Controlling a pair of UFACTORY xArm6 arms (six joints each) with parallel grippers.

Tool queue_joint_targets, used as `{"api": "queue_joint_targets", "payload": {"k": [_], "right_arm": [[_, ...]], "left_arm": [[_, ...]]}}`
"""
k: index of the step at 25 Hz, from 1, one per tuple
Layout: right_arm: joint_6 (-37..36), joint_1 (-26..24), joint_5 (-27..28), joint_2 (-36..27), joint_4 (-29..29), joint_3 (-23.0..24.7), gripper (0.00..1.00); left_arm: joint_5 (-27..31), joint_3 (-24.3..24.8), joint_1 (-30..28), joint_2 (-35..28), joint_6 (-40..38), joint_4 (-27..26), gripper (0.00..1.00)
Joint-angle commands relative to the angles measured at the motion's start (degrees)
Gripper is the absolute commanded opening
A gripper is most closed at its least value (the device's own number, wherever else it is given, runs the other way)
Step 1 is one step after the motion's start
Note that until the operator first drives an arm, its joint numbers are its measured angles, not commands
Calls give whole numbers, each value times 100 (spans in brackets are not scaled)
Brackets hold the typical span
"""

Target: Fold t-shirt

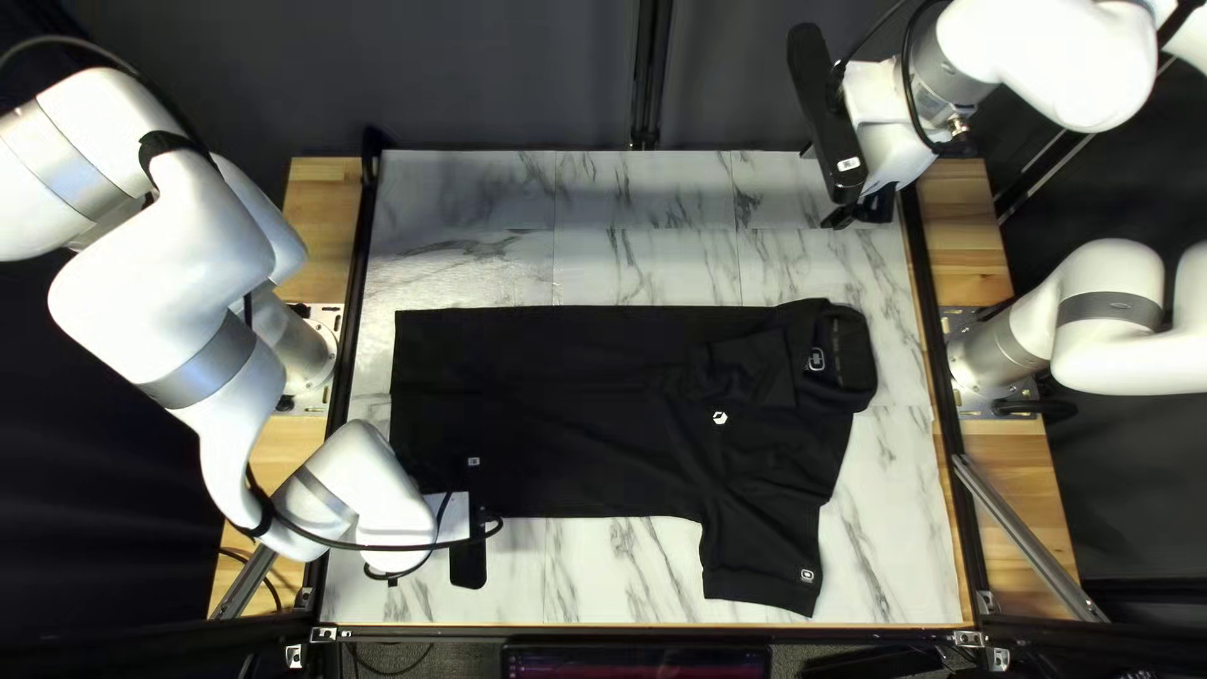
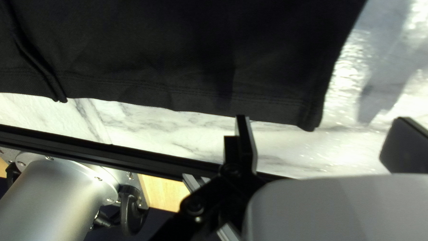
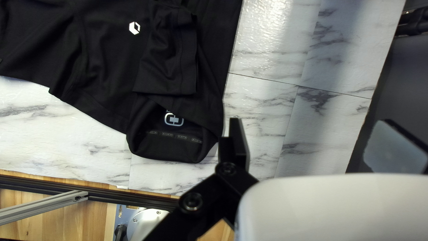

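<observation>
Evidently, the black t-shirt [image 1: 566,402] is spread over the tabletop [image 1: 629,572], one sleeve [image 1: 751,372] folded inward; the left hand [image 1: 440,522] is held wide near the hem, the right hand [image 1: 861,211] equally wide near the collar [image 1: 853,356].

You're seeing a marble-patterned tabletop [image 1: 604,572] lying between black rails [image 1: 357,289], with wooden boards [image 1: 317,214] showing outside them. Behind it a dark curtain [image 1: 503,76] is hanging, while a screen [image 1: 635,662] is sitting past the near edge.
</observation>
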Motion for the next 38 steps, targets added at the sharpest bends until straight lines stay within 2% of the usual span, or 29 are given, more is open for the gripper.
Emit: {"api": "queue_joint_targets", "payload": {"k": [1,7,12,18,22,29,38], "right_arm": [[0,0,0,0,0,0,100],[0,0,0,0,0,0,100],[0,0,0,0,0,0,100],[0,0,0,0,0,0,100],[0,0,0,0,0,0,100],[0,0,0,0,0,0,100],[0,0,0,0,0,0,100]], "left_arm": [[-118,119,46,-14,83,-83,6],[-124,126,70,-16,145,-154,2],[301,-156,114,-124,80,-17,1],[659,-245,339,-331,126,212,0],[895,-94,634,-660,125,483,0],[1252,547,937,-1593,-110,732,0],[1545,819,1383,-2118,112,936,0]]}}
